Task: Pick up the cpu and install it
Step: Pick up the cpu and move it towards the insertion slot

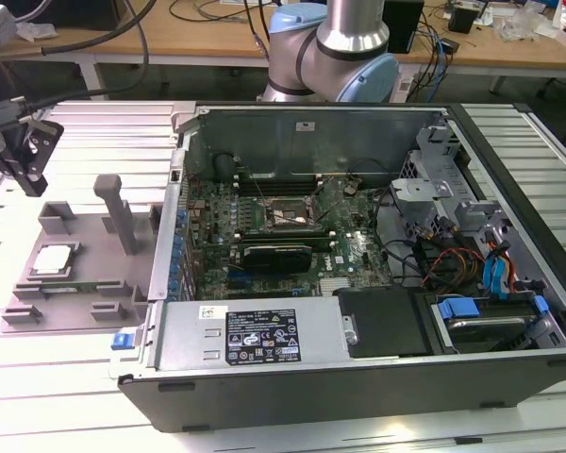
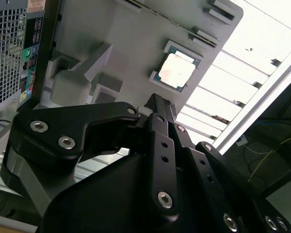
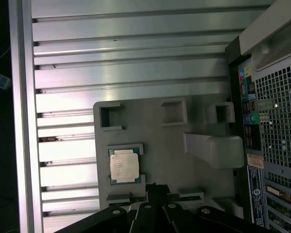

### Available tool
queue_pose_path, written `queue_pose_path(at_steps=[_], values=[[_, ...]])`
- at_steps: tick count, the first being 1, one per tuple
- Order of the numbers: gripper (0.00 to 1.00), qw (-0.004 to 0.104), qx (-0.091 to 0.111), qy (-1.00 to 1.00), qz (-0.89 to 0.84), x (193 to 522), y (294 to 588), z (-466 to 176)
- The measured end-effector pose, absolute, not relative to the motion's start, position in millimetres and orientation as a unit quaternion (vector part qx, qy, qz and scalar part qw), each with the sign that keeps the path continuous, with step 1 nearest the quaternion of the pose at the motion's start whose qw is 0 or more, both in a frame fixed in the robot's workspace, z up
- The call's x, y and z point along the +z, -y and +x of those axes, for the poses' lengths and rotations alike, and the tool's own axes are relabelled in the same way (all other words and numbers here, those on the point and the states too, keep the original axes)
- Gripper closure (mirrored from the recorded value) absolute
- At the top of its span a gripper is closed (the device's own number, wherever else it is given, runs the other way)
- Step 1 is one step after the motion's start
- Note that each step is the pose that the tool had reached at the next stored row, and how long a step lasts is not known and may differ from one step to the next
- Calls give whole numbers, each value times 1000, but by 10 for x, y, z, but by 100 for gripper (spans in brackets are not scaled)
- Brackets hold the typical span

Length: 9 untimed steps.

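Ribbed aluminium slats are making up the tabletop, gleaming pale and running in long straight grooves. On it, at the exterior view's left, the cpu is lying flat. It is a small square chip with a matte silvery metal lid and a thin greenish rim. It is sitting in a shallow square pocket of a grey moulded tray. The tray's dull plastic surface is carrying boxy recesses, small raised blocks and one thick upright post.

The hand, black and built of flat link plates studded with round bolt heads, is hanging over the tray. It is near the cpu but apart from it. It is closed, with nothing in it.

Just beside the tray, toward the exterior view's right, a large computer case of dark grey sheet metal is lying on its side with the open side facing up. Its perforated rear grille is facing the tray in the first wrist view. Inside the case a green motherboard is lying flat, crowded with small parts. A dark square socket frame with a thin metal bracket is sitting near the board's middle. Blue plastic clips and loose coloured wires are showing at the end of the case toward the exterior view's right. Behind the case, the arm's rounded silver and pale blue joint is rising.
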<state>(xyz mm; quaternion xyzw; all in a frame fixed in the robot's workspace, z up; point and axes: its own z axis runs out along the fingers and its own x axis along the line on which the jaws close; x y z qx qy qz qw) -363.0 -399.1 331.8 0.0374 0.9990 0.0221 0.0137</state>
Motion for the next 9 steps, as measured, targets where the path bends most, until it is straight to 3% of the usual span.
queue_pose_path(at_steps=[9], values=[[89, 14, 22, -999, 37, 3314, 3991, -3630]])
